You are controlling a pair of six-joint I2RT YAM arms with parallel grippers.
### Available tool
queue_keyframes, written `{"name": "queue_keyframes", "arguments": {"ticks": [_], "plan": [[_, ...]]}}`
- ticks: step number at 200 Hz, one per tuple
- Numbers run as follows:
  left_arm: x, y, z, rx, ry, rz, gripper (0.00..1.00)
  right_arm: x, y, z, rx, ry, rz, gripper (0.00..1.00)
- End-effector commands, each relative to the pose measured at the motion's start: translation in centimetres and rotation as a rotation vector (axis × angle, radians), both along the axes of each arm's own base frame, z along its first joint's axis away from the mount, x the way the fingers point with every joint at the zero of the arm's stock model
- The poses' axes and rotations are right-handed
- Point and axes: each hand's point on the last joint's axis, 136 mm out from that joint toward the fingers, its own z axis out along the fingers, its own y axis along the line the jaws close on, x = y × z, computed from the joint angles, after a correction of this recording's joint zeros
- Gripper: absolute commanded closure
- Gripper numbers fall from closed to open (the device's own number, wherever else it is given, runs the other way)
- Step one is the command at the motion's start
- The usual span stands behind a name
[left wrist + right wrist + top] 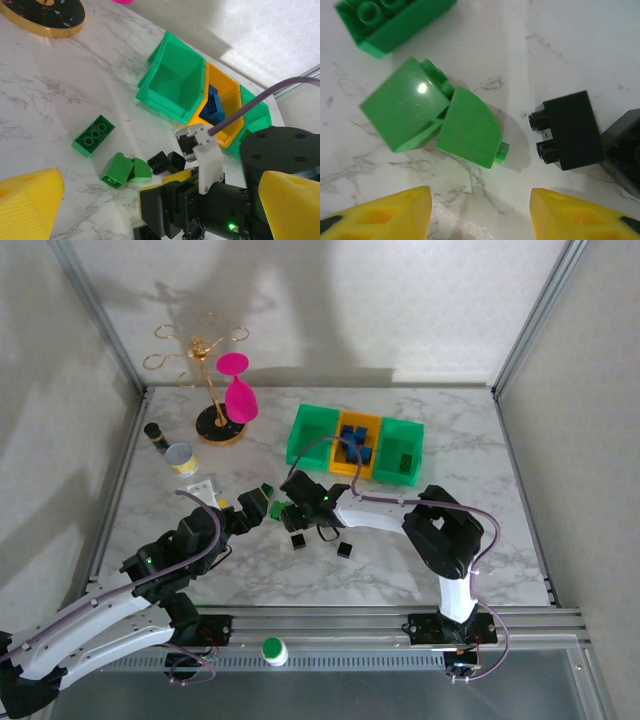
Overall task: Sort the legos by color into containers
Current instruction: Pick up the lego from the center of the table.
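Note:
The containers [312, 424] are a joined row at the back: a green bin [172, 82], a yellow bin [226, 89] holding blue legos [214, 107], and a second green bin [401, 456]. Loose on the marble lie a long green lego [93, 135], two curved green legos [405, 117] touching each other, and black legos [567, 130]. My right gripper [480, 215] hovers just short of the curved green pair, open, with bare table between its yellow fingertips [385, 215]. My left gripper [162, 190] is wide open beside it [243, 510], holding nothing.
Two more black legos [298, 540] lie nearer the front. A gold stand [205, 370] with a pink glass, a small tin can [181, 457] and a dark bottle [155, 432] stand at the back left. The right arm's gripper body [200, 205] sits beyond my left fingers.

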Motion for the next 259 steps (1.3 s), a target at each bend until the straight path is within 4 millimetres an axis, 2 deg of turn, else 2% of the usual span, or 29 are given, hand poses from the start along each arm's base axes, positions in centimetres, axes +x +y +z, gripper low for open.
{"name": "queue_keyframes", "arguments": {"ticks": [1, 87, 124, 177, 193, 217, 259], "plan": [[0.1, 0.9, -0.7, 0.026, 0.011, 0.041, 0.01, 1.1, 1.0, 0.3, 0.009, -0.034, -0.021, 0.45], [0.2, 0.8, -0.4, 0.028, 0.003, 0.039, 0.0, 3.2, 1.7, -0.2, -0.042, -0.092, -0.041, 0.44], [0.3, 0.8, -0.4, 0.033, 0.003, 0.04, 0.0, 3.1, 1.9, -0.7, -0.044, -0.081, -0.031, 0.49], [0.5, 0.4, -0.2, 0.028, 0.0, 0.031, 0.0, 2.9, 1.7, -0.4, -0.047, -0.081, -0.023, 0.56], [0.6, 0.2, -0.1, 0.031, 0.002, 0.027, 0.0, 2.8, 1.7, 0.0, -0.04, -0.084, -0.025, 0.61], [0.7, 0.1, 0.1, 0.031, 0.0, 0.023, 0.0, 2.7, 1.6, 1.1, -0.019, -0.088, -0.03, 0.62], [0.7, 0.1, 1.1, 0.03, -0.02, 0.023, 0.0, 2.3, 0.6, 4.6, 0.042, -0.099, -0.049, 0.61]]}}
